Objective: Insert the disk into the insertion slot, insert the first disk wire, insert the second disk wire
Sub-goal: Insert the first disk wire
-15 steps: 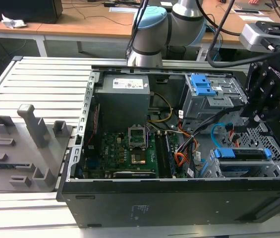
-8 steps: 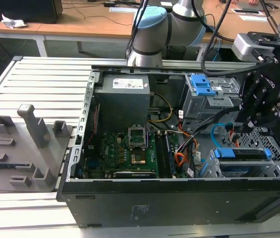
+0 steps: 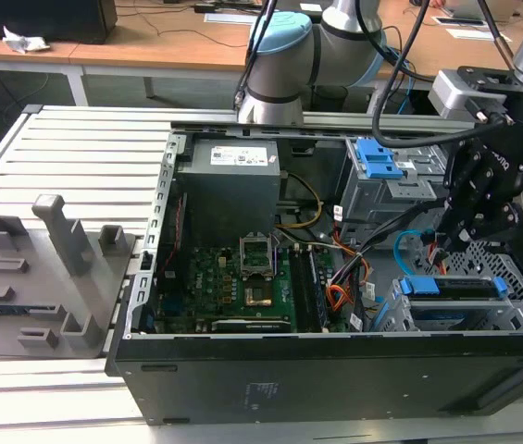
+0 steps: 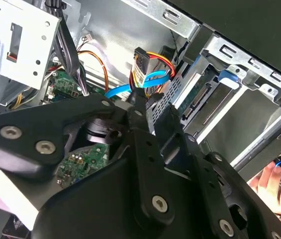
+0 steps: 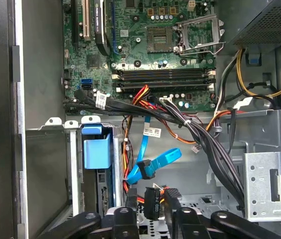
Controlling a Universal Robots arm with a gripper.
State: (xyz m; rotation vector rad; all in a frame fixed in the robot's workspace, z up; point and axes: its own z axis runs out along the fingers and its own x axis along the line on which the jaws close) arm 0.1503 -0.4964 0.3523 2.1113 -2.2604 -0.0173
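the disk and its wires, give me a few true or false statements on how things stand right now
1. The disk sits in the insertion slot. True.
2. The second disk wire is plugged into the disk. False: in the first wrist view its connector hangs free.
3. The gripper is at the exterior view's left. False: it is at the exterior view's right, just above the disk.
4. No cooler covers the processor socket. True.
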